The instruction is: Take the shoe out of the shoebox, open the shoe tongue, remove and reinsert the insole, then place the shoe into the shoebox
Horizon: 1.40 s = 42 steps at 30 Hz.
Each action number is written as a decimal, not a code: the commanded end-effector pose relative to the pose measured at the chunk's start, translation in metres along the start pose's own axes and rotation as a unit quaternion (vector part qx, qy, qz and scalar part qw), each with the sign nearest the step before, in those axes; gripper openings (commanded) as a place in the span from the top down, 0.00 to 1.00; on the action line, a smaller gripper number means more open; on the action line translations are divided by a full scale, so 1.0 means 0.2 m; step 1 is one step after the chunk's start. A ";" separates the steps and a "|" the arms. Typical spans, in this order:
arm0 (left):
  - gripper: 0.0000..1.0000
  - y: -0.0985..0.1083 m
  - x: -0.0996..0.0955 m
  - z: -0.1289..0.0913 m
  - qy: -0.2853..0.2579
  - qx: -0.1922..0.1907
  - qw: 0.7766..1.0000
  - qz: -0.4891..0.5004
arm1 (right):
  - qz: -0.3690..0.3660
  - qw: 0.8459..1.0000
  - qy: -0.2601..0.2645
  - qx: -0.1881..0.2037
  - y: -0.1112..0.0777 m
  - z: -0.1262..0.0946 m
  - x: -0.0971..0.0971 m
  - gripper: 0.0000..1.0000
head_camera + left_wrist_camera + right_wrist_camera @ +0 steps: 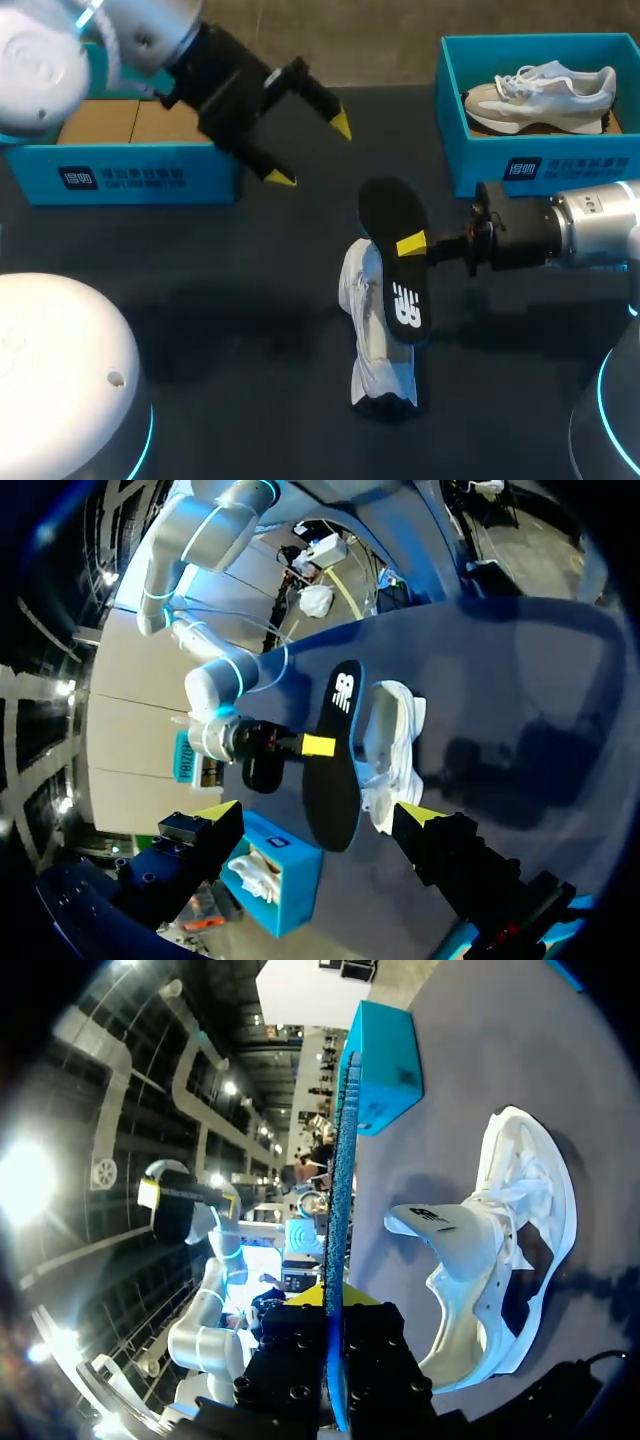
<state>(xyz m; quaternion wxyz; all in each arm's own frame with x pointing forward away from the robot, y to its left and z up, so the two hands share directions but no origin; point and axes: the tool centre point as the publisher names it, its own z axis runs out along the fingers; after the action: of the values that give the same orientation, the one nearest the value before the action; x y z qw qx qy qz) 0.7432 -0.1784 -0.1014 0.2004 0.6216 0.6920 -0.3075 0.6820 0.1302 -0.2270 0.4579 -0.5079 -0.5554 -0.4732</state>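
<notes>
A white shoe (375,345) rests on the dark table near the middle, its tongue pulled outward (440,1222). My right gripper (412,245) is shut on a black insole (395,270) and holds it just above and beside the shoe. From the right wrist, the insole (342,1200) shows edge-on between the fingers of that gripper (335,1308), with the shoe (495,1250) beside it. My left gripper (310,150) hangs open and empty above the table, back left of the shoe. In its own view the left gripper (318,815) faces the insole (335,780) and shoe (395,735).
A blue shoebox (120,175) with a bare cardboard floor stands at the back left. A second blue shoebox (540,165) at the back right holds another pale shoe (545,92). The arms' white bases sit at both near corners.
</notes>
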 end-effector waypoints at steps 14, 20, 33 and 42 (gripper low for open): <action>0.00 0.17 -0.15 0.20 0.357 0.025 0.934 -0.009 | 0.000 1.000 -0.001 -0.002 0.00 0.01 0.00 1.00; 0.00 0.16 -0.20 0.26 0.410 0.028 0.912 0.011 | 0.000 1.000 -0.001 -0.002 0.00 0.01 0.00 1.00; 0.00 0.19 -0.25 0.34 0.433 0.013 0.901 0.016 | 0.000 1.000 -0.001 -0.002 0.00 0.01 0.00 1.00; 0.00 0.19 -0.22 0.34 0.370 0.008 0.929 0.011 | 0.000 1.000 -0.001 -0.002 0.00 0.01 0.00 1.00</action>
<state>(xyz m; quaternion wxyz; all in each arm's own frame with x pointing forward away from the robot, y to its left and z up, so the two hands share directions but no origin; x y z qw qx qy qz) 0.7812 -0.2583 -0.1275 -0.0884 0.7033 0.7040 -0.0439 0.6820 0.1303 -0.2269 0.4579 -0.5080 -0.5553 -0.4732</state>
